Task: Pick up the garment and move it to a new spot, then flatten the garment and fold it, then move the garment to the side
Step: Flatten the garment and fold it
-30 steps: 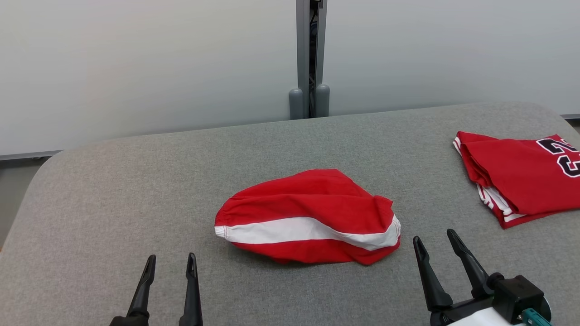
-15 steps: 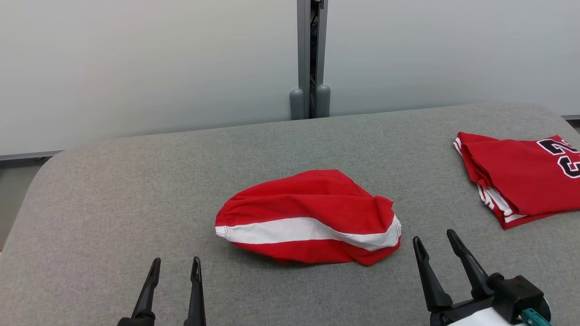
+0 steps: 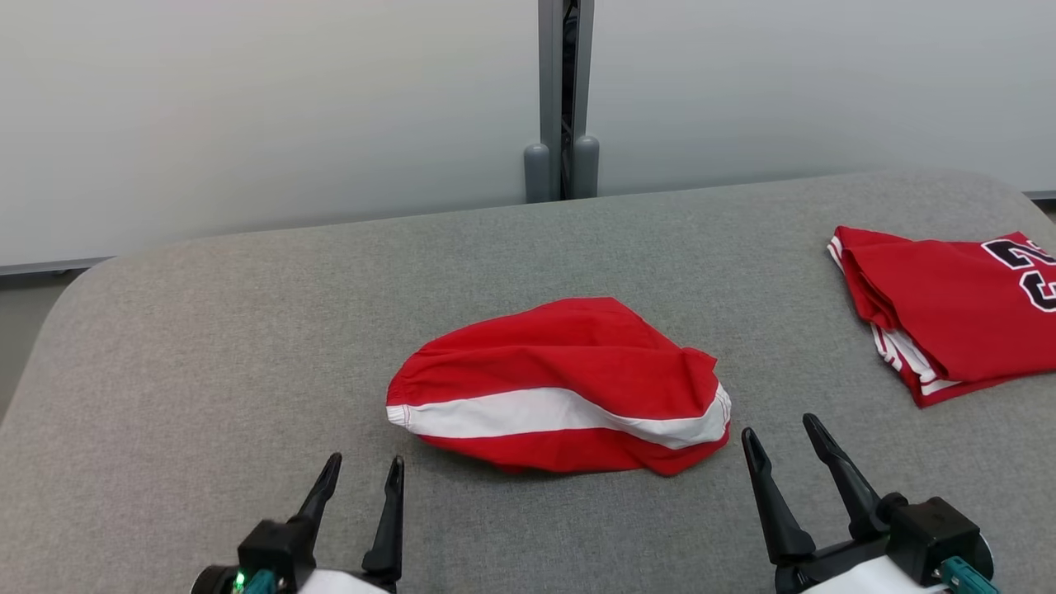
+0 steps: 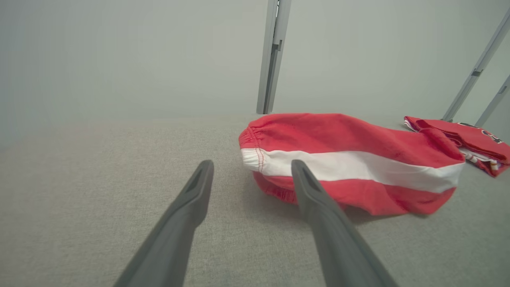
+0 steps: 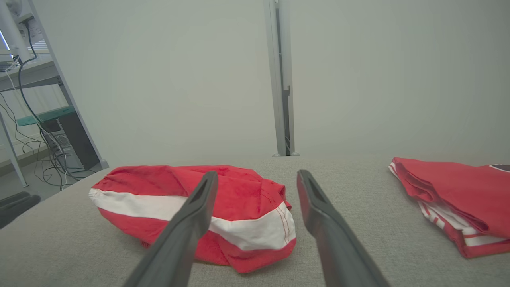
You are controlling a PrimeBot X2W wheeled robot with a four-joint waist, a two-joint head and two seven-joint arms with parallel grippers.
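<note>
The worry from here is a shallow pinch. The garment [image 3: 561, 388] lies bunched in a soft mound, so a gripper closing on the top fold may lift only one layer and let the rest drag or slip free. A wide carry to the right could also brush the folded red jersey [image 3: 949, 305] at the table's [image 3: 206, 346] right edge. The left gripper [image 3: 365, 459] and right gripper [image 3: 778, 426] both stand spread and empty on the near side of the mound, one off each end. The garment sits mid-table, red with a broad white band along its near side, gathered at the left end and creased at the right.
</note>
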